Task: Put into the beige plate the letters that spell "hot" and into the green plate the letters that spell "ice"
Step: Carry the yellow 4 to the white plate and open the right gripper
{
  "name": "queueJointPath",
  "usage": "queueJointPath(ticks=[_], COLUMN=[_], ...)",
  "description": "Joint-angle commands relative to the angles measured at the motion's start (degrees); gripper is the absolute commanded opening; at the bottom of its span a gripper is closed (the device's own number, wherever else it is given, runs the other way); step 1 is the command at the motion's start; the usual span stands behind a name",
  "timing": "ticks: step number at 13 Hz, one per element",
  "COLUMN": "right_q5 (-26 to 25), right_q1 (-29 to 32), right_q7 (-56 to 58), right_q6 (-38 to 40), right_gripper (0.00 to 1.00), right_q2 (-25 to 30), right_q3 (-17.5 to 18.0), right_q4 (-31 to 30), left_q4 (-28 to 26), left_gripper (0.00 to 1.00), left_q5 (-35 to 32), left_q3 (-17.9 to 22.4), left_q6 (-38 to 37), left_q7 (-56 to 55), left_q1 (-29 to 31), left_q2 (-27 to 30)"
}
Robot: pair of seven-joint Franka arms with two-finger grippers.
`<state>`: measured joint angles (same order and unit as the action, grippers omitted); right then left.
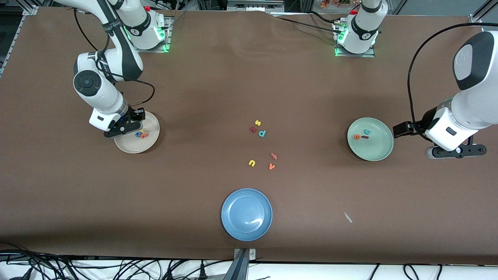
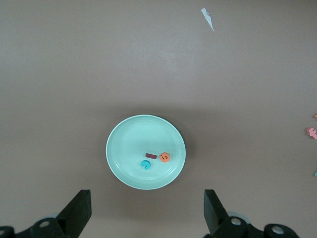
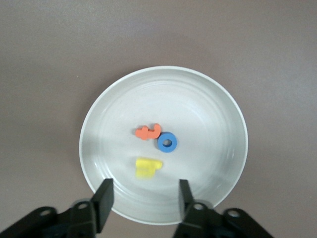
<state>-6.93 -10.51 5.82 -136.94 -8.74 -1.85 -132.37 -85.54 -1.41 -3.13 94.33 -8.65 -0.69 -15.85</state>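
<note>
Right wrist view: beige plate point(image 3: 218, 106) holds h point(image 3: 148, 167), o point(image 3: 167, 142), t point(image 3: 148, 132); right end effector point(image 3: 143, 197) parted, empty.

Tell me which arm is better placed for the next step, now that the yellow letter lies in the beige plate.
Neither has sorting left: h, o, t lie in the beige plate; i, c, e in the green plate. Likely next is the right gripper, open over the beige plate, lifting away. The left gripper waits open.
</note>
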Motion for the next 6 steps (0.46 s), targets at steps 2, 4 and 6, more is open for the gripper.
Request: queueJointPath(ticks=[2, 4, 6], right_q5=[4.20, 4.20, 3.77], right_q1=[-0.48, -0.48, -0.57], right_q7=[0.87, -2.19, -7.99], right_q6=[3.33, 10.33, 17.02], right_gripper=[1.00, 1.00, 1.00], right_q2=[4.17, 4.17, 4.52], right_q3=[-0.61, -0.43, -0.08], right_q4=[0.35, 6.39, 12.11], left_q4=[-1.73, -1.73, -1.73], left_gripper=[1.00, 1.00, 1.00], left_q5=[1.76, 1.76, 1.76], left_q3=[0.58, 0.58, 0.58], left_q6=[0.07, -0.02, -0.02], left_q7=[-0.13, -0.22, -0.22], left_q1=[-0.36, -0.36, -0.36], left_q2=[1.44, 1.44, 1.35])
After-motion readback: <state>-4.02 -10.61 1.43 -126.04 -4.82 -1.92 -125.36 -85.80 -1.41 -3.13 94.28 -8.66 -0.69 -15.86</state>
